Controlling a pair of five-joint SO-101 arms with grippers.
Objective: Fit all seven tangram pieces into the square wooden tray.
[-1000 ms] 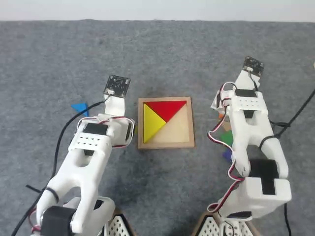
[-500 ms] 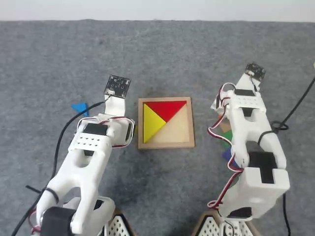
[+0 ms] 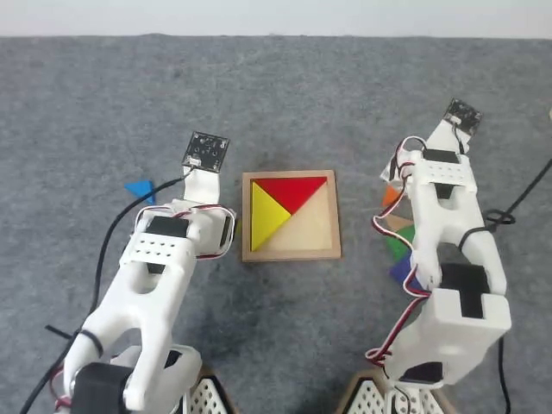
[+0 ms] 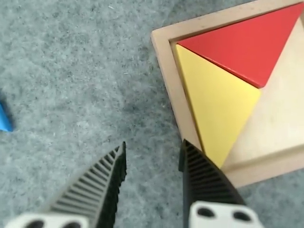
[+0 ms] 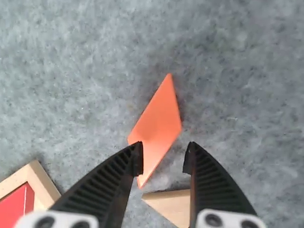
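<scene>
Right wrist view gives the relation that matters. The orange parallelogram [image 5: 159, 121] lies on the carpet [image 5: 71, 57] directly ahead of the right gripper [image 5: 163, 156], and its near point reaches in between the two fingers. The jaws stand moderately apart and hold nothing. The long axis of the piece runs forward and away from the gripper, slanted, so it is neither along the closing line of the fingers nor square to it. In my judgement the wrist needs a small turn, or the gripper must go a little further forward, before the fingers can close across the narrow width of the piece. A plain wooden triangle [image 5: 171, 204] lies just beside that near point, under the gripper, and it could be pushed when the fingers go down.

The tray [image 3: 291, 254] lies to the left of this gripper, well apart from the orange parallelogram. The red triangle [image 3: 289, 191] and the yellow triangle [image 3: 267, 216] are already inside it, touching each other. The right arm is clearly the nearer one to the orange parallelogram. The left gripper [image 4: 153, 156] hangs over the carpet just beside the tray's outer edge, on the side far from the loose pieces — its jaws are also apart and empty. A blue piece [image 4: 4, 118] lies apart from it, on the side away from the tray.
</scene>
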